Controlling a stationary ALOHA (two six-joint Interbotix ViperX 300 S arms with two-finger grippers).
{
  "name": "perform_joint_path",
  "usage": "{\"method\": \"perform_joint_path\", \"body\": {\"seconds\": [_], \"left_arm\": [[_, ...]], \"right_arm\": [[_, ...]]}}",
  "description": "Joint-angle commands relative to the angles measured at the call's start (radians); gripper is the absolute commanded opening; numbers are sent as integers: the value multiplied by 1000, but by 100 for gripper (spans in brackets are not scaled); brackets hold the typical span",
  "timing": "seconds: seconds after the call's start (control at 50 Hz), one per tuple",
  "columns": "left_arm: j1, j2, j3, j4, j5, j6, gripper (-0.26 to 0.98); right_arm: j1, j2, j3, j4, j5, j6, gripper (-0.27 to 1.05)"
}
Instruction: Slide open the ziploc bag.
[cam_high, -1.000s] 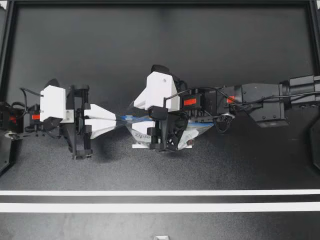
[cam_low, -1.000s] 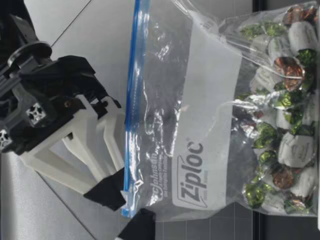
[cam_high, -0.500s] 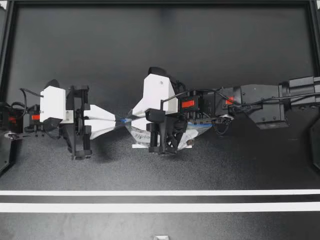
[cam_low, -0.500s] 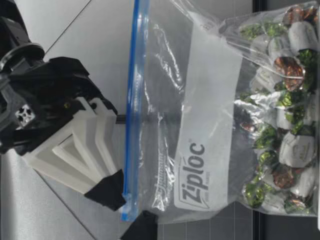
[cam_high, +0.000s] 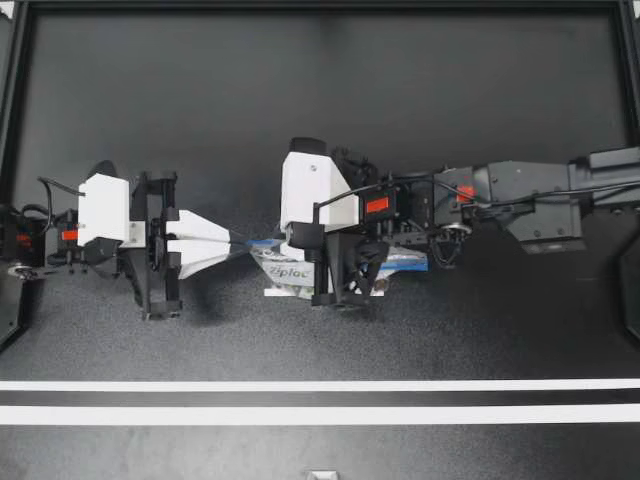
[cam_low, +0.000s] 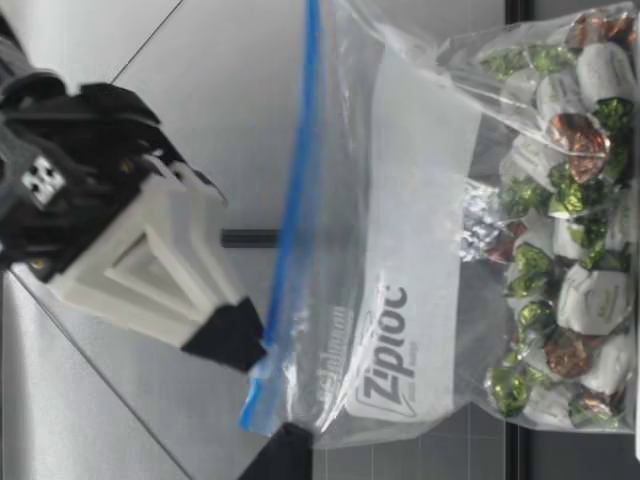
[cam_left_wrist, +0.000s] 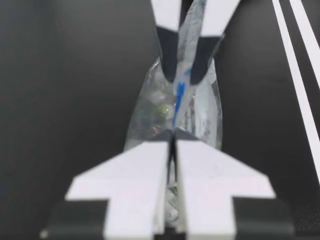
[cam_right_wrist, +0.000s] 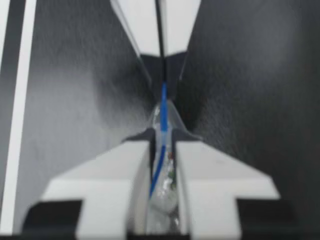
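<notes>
Both pairs of jaws are pinched shut on the ziploc bag (cam_high: 290, 272). At centre-left of the top view my left gripper (cam_high: 238, 243) clamps its end corner. My right gripper (cam_high: 282, 242), reaching in from the right edge, nips the top edge just beside it. The black table (cam_high: 320, 100) has two white stripes (cam_high: 320, 385) across the lower frame and leaves room to pull sideways.

In the low view, the right gripper's black pad presses the blue zip strip (cam_low: 295, 200), and wrapped sweets (cam_low: 560, 250) fill the bag's base.

In the left wrist view, its fingers meet on the film. In the right wrist view, the strip runs between its nearly closed fingers.

I judge the film soft and slippery, with the sweets as a steadying weight, so the stiffer strip is the place to grip. I cannot make out the slider.
</notes>
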Motion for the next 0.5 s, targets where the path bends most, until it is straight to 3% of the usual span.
{"method": "perform_joint_path", "body": {"seconds": [0.0,0.48], "left_arm": [[2,-18,-3,-2,-9,2,-14],[3,-37,29,-15,-12,2,-14]], "right_arm": [[3,-52,-44,-25,94,2,1],[3,-92,-44,-54,446,-52,1]]}}
